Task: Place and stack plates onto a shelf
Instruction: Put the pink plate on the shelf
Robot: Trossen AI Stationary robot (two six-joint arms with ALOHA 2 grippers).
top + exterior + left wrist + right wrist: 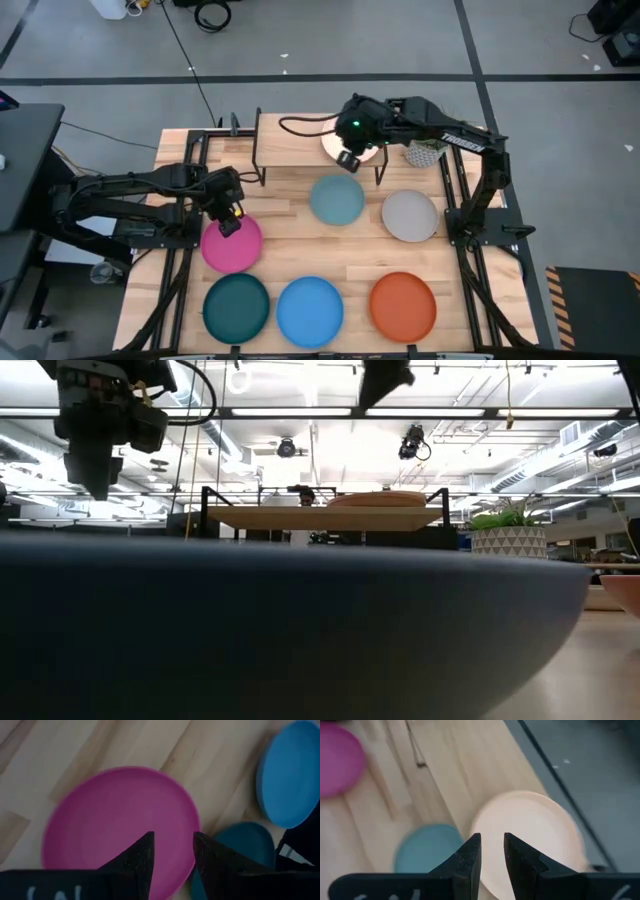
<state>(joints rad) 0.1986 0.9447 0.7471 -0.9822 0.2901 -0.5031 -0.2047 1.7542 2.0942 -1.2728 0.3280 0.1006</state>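
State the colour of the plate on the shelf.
Cream plate, clearest in the right wrist view.

The slatted wooden surface carries six plates laid flat, all apart from one another. Taking the high view as a clock face: the pale blue plate lies near the centre, the grey plate at 3 o'clock, the orange plate at 5, the bright blue plate at 6, the teal plate at 7 and the magenta plate at 8. The shelf stands on the surface at 12 o'clock, on thin black legs. A cream plate lies on the shelf's board toward its 3 o'clock end. A potted plant stands just beside the shelf at 2 o'clock.
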